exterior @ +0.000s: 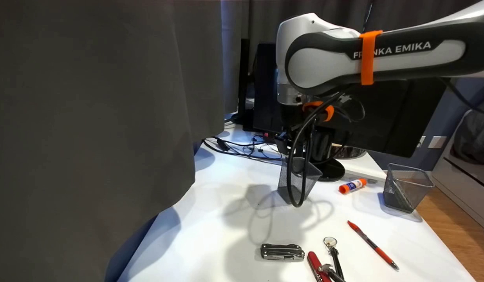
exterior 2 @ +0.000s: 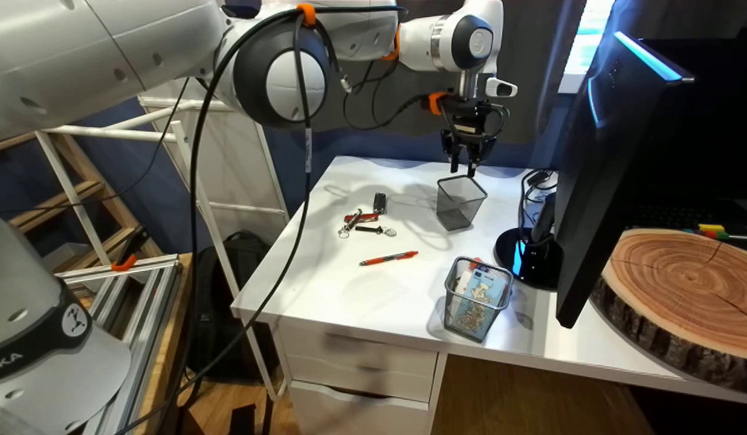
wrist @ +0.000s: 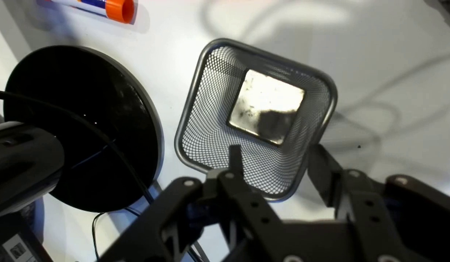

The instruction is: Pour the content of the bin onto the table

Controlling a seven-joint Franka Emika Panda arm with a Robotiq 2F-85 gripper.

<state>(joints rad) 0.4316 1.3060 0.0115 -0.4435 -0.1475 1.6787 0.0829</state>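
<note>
The black mesh bin stands upright on the white table (exterior: 210, 235) in both exterior views (exterior: 310, 182) (exterior 2: 461, 208). The wrist view looks down into the bin (wrist: 210, 112); its floor is bare. My gripper (wrist: 276, 154) is open, with one finger over the bin's opening and the other beyond its rim. In an exterior view the fingertips (exterior 2: 463, 171) are just above the rim. The red pen (exterior: 372, 243) (exterior 2: 388, 258), the dark oblong item (exterior: 282, 252) (exterior 2: 380, 203) and the red-handled tool (exterior: 316, 264) (exterior 2: 361, 217) lie loose on the table.
A black key fob with a ring (exterior: 335, 256) lies by the red tool. A greyer mesh bin (exterior: 408, 192) (exterior 2: 476, 317) holds cards near the table edge. A glue stick (exterior: 352, 185), a monitor base (wrist: 83, 127), cables (exterior: 246, 147) and a wood slab (exterior 2: 688, 290) are nearby.
</note>
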